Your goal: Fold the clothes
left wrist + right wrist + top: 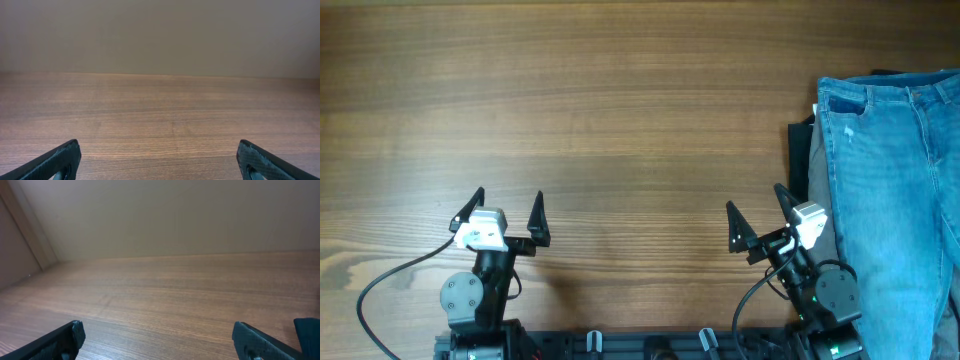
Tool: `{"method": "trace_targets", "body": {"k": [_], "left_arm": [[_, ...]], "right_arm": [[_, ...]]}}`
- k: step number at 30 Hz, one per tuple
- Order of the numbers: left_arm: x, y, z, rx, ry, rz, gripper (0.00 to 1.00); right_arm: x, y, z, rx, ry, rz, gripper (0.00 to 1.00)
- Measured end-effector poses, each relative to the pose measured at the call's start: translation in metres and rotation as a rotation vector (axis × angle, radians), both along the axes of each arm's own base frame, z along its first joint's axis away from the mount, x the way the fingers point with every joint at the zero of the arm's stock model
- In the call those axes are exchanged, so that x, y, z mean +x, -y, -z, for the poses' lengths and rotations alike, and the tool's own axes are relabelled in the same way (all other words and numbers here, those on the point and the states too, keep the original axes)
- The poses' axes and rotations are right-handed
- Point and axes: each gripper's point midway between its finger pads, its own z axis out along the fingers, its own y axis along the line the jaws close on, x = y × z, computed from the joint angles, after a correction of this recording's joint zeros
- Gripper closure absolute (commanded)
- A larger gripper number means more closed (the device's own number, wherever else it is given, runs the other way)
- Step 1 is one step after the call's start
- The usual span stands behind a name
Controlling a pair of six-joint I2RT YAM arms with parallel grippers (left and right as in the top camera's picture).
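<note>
While both arms are raised at the near edge of the counter [620, 100], the left gripper [509, 194] has its 2 fingers spread wide, and nothing is between them. It aims straight out across the wood. From the left wrist view, the left gripper [157, 150] shows only bare grain between its dark tips, which touch nothing.

Over to the right gripper [753, 197]: its fingers are just as far apart and hold nothing, and it's angled a little toward the left on its wrist. The right wrist view backs that up, with the right gripper [156, 330] splayed over plain wood.

And the jeans [890, 180]? They're spread flat at the far right of the counter, waistband toward the far side and legs running to the near edge. They lie just beside the right arm's base, clear of its fingers. A dark garment [800, 150] peeks out from under their left edge.
</note>
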Motion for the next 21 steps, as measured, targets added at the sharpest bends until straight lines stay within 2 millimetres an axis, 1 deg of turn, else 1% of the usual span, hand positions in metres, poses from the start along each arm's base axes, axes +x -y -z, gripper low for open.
{"method": "trace_targets", "body": {"k": [6, 21], "left_arm": [[0.0005, -0.0066, 0.0011, 0.011, -0.004, -0.038, 0.00], [0.0005, -0.0067, 0.0011, 0.011, -0.004, -0.038, 0.00]], "right_arm": [[0.0000, 0.0000, 0.0000, 0.000, 0.000, 0.000, 0.00], [0.0000, 0.0001, 0.0000, 0.000, 0.000, 0.000, 0.00]]}}
